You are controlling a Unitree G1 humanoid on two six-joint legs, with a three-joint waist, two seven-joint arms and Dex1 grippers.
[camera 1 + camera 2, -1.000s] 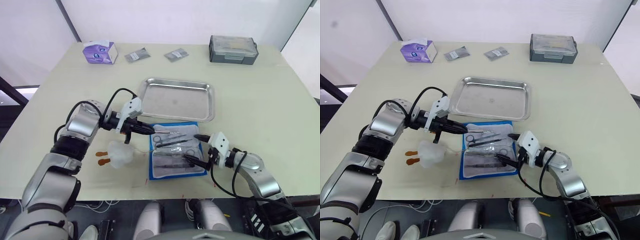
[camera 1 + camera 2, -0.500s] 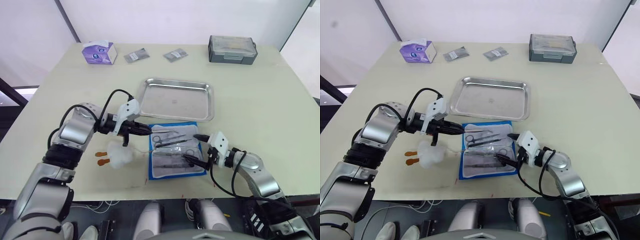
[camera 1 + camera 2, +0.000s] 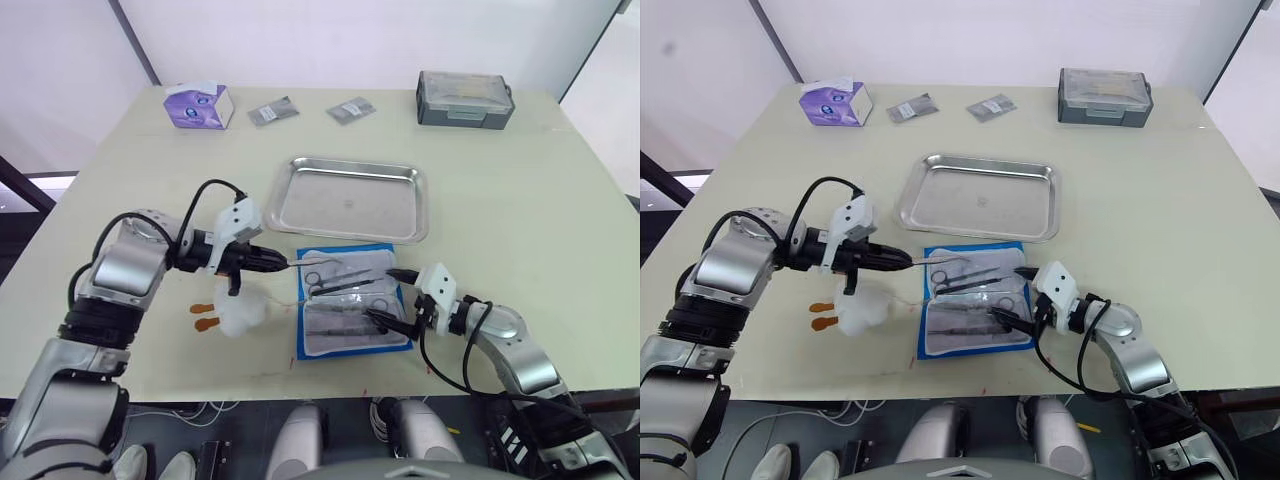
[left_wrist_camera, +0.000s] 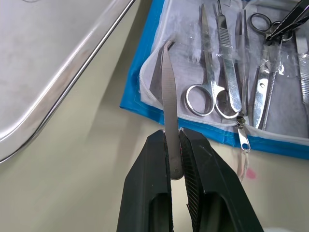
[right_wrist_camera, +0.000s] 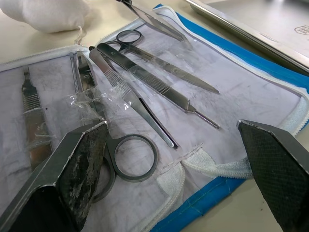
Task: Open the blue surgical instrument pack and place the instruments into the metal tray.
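Blue surgical instrument pack [image 3: 354, 314] lies unfolded at the lower centre of the left eye view, its clear-lined inside up, just below the metal tray [image 3: 352, 199], which sits at mid-frame. Several instruments [image 5: 145, 72], scissors and forceps among them, lie in the pack's pockets; the plastic film over them makes it hard to count them or tell one from another, and the pack's far end is cut off in the right wrist view.

The left gripper [image 4: 175, 145], at the left of the pack, is clamped on a slim pair of tweezers [image 4: 169, 101] whose tip hangs over the pack's blue edge. A second ago that gripper was closer in, over the pack's upper left corner; it has since drawn back leftward with the tweezers. The right gripper [image 3: 392, 298] sits at the pack's right edge, fingers spread wide apart and holding nothing, in the same place as before.

A white crumpled wad [image 3: 240, 308] lies left of the pack. A purple tissue box [image 3: 200, 105], two grey packets [image 3: 274, 111] and a grey lidded box [image 3: 466, 98] line the top of the frame.
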